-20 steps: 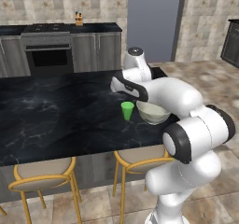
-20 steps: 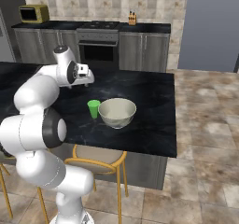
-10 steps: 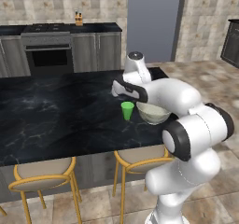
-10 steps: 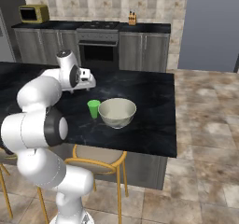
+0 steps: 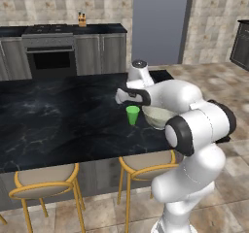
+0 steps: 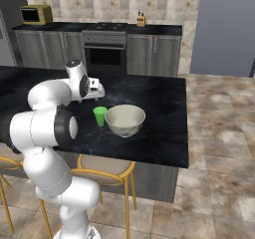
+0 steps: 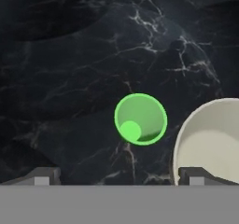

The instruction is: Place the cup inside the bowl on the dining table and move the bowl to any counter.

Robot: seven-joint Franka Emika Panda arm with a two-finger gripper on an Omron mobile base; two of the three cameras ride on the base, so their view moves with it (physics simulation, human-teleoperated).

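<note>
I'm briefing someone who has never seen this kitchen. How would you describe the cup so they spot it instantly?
Find the dining table, the big island with the glossy black marble top. Near its stool-side edge stands a wide cream bowl; the cup stands upright right beside it. It is the small bright green handleless tumbler, far narrower than the bowl.

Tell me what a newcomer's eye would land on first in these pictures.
The bright green cup stands upright on the glossy black marble dining table, close beside the wide cream bowl. The white arm's gripper hangs above the cup, looking straight down into it. Behind the table, a built-in oven sits among grey cabinets, and yellow-framed stools line the near edge.
</note>
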